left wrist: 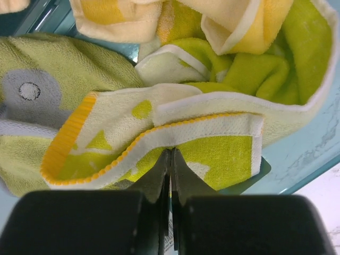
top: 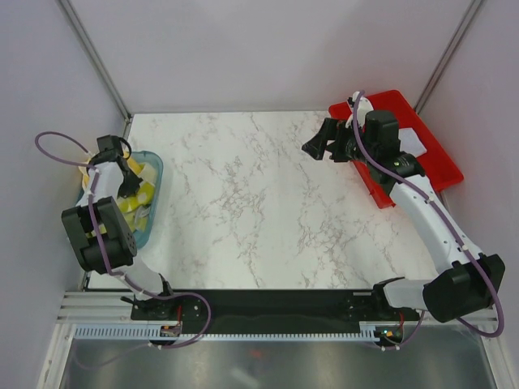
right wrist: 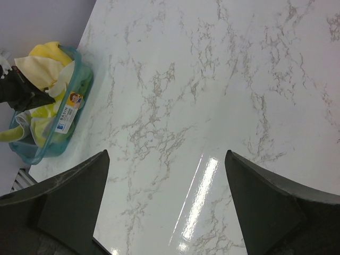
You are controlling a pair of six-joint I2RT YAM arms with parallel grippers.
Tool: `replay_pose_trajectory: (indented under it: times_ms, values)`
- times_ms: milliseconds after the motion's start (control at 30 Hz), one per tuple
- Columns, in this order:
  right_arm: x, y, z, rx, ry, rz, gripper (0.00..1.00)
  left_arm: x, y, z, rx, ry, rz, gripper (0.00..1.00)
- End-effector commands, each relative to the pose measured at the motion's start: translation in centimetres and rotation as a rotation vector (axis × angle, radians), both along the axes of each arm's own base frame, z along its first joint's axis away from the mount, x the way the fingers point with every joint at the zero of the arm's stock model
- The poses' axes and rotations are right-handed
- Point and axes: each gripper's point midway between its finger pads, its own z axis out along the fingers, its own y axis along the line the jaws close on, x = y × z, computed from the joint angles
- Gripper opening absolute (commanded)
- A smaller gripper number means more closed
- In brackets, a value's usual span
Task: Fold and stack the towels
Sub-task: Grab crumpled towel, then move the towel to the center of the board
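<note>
Several yellow and lime-green towels (left wrist: 212, 95) lie crumpled in a teal plastic basket (top: 156, 174) at the table's left edge. My left gripper (left wrist: 170, 152) is down in the basket (left wrist: 313, 154), and its jaws are shut on the white, yellow-trimmed hem of a lime-green towel (left wrist: 223, 154). In the top view this gripper (top: 130, 174) sits over the towels (top: 134, 204). My right gripper (top: 313, 148) is open and empty, held above the bare marble at the far right; its wrist view (right wrist: 166, 153) shows only table between the fingers.
A red tray (top: 438, 154) stands at the far right corner behind the right arm. The basket (right wrist: 59, 142) with towels (right wrist: 43, 58) shows far off in the right wrist view. The marble table (top: 259, 194) lies between the arms.
</note>
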Motion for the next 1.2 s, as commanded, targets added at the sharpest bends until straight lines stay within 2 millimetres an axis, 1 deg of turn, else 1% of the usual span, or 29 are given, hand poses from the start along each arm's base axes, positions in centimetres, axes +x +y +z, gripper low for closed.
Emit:
replay_pose_trajectory:
  times_ms: [0, 100, 133, 167, 233, 300, 367, 433, 467, 500, 533, 567, 600, 633, 667, 700, 767, 800, 833, 867, 900, 933, 967, 1000, 1033, 1133, 1167]
  values:
    - [-0.2, 0.2, 2.8, 0.010, -0.089, 0.023, 0.98, 2.2, 0.5, 3.3, 0.017, -0.099, -0.019, 0.02]
    - [-0.2, 0.3, 2.7, 0.020, -0.080, 0.024, 0.98, 3.2, -0.9, 6.9, 0.012, -0.199, -0.064, 0.02]
    - [-0.2, 0.4, 2.7, 0.025, -0.075, 0.023, 0.98, 3.2, -1.3, 8.7, 0.029, -0.245, -0.077, 0.02]
    - [-0.2, 0.5, 2.6, 0.032, -0.067, 0.025, 0.98, 3.2, -1.4, 9.8, 0.053, -0.262, -0.079, 0.02]
    - [-0.3, 0.5, 2.5, 0.034, -0.063, 0.022, 0.98, 3.4, -2.7, 12.7, 0.070, -0.334, -0.118, 0.02]
    - [-0.3, 0.4, 2.4, 0.034, -0.061, 0.018, 0.98, 3.4, -4.2, 14.6, 0.072, -0.370, -0.165, 0.02]
    - [-0.4, 0.4, 2.2, 0.034, -0.054, 0.016, 0.98, 3.3, -5.2, 17.9, 0.097, -0.441, -0.197, 0.02]
    - [-0.4, 0.4, 2.1, 0.034, -0.054, 0.019, 0.98, 3.6, -7.4, 20.7, 0.096, -0.511, -0.281, 0.02]
    - [-0.5, 0.3, 2.0, 0.031, -0.053, 0.020, 0.98, 3.6, -8.3, 22.6, 0.096, -0.559, -0.319, 0.02]
    - [-0.5, 0.4, 1.9, 0.029, -0.053, 0.023, 0.98, 4.0, -9.8, 25.6, 0.092, -0.636, -0.372, 0.02]
    - [-0.6, 0.3, 1.8, 0.025, -0.055, 0.024, 0.98, 4.0, -10.9, 27.4, 0.077, -0.682, -0.413, 0.02]
    - [-0.6, 0.3, 1.6, 0.021, -0.052, 0.024, 0.98, 3.8, -12.7, 30.4, 0.042, -0.764, -0.479, 0.02]
    - [-0.7, 0.2, 1.7, 0.019, -0.057, 0.025, 0.98, 3.4, -14.3, 32.4, 0.014, -0.817, -0.527, 0.02]
    - [-0.8, 0.2, 1.6, 0.013, -0.058, 0.029, 0.98, 3.1, -15.5, 33.8, -0.019, -0.856, -0.558, 0.02]
    - [-1.0, 0.2, 1.6, 0.013, -0.059, 0.034, 0.98, 2.3, -17.7, 36.3, -0.070, -0.920, -0.641, 0.02]
    - [-1.1, 0.2, 1.7, 0.012, -0.066, 0.039, 0.98, 1.8, -19.7, 37.2, -0.121, -0.947, -0.705, 0.02]
    - [-1.3, 0.2, 2.0, 0.009, -0.074, 0.042, 0.98, 0.6, -22.3, 38.6, -0.238, -0.980, -0.786, 0.02]
    - [-1.5, 0.1, 2.2, 0.008, -0.078, 0.041, 0.98, -0.1, -24.2, 38.6, -0.287, -0.976, -0.833, 0.02]
    - [-1.6, 0.1, 2.4, 0.010, -0.082, 0.044, 0.98, -0.5, -25.1, 38.3, -0.324, -0.965, -0.852, 0.02]
    - [-1.8, 0.1, 2.4, 0.012, -0.080, 0.050, 0.98, -0.6, -26.0, 37.1, -0.347, -0.937, -0.868, 0.02]
    - [-2.0, 0.1, 2.5, 0.010, -0.083, 0.052, 0.98, -1.2, -27.6, 36.4, -0.378, -0.916, -0.907, 0.02]
    - [-2.1, 0.0, 2.4, 0.004, -0.077, 0.051, 0.98, -1.6, -28.6, 35.9, -0.398, -0.902, -0.932, 0.02]
    - [-2.1, -0.2, 2.2, -0.008, -0.074, 0.045, 0.98, -1.7, -29.6, 34.8, -0.418, -0.875, -0.961, 0.02]
    - [-2.1, -0.3, 2.0, -0.016, -0.070, 0.043, 0.98, -2.3, -31.5, 34.6, -0.438, -0.871, -1.019, 0.02]
    - [-2.3, -0.5, 1.7, -0.026, -0.057, 0.038, 0.98, -2.0, -32.2, 34.2, -0.434, -0.859, -1.034, 0.02]
    - [-2.4, -0.9, 1.5, -0.047, -0.052, 0.021, 0.98, -2.4, -34.6, 35.1, -0.465, -0.874, -1.111, 0.02]
    - [-2.5, -1.1, 1.7, -0.045, -0.057, 0.016, 0.98, -2.2, -35.2, 36.3, -0.473, -0.896, -1.129, 0.02]
